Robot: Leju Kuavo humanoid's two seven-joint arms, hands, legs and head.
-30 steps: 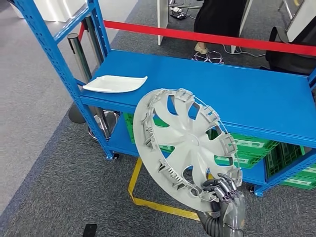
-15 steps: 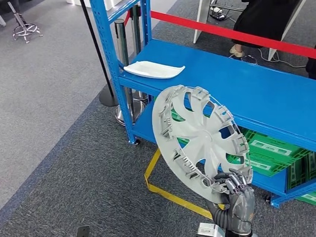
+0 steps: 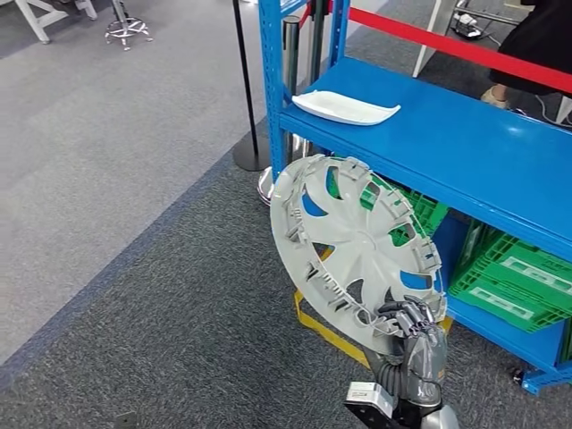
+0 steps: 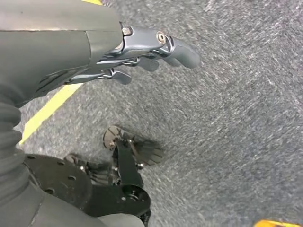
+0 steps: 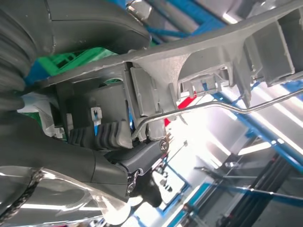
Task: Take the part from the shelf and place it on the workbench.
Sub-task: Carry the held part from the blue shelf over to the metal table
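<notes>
A large grey hubcap (image 3: 354,246) with curved spokes is held up in front of the blue shelf (image 3: 466,152), its inner side with clips facing me. My right hand (image 3: 411,344) grips its lower rim. In the right wrist view the fingers (image 5: 139,158) clamp the hubcap's rim (image 5: 200,71) and its wire ring. My left hand (image 4: 143,49) hangs over the grey carpet with fingers stretched out and nothing in it.
A white curved part (image 3: 345,107) lies on the shelf's blue top. Green crates (image 3: 512,273) sit on the lower level. A red barrier belt (image 3: 466,49) and metal posts (image 3: 291,54) stand behind. Yellow tape (image 3: 323,326) marks the carpet.
The whole scene has slid to the right as the camera turned left, showing more open carpet. The hubcap stays in my right hand's grip, held much as before.
</notes>
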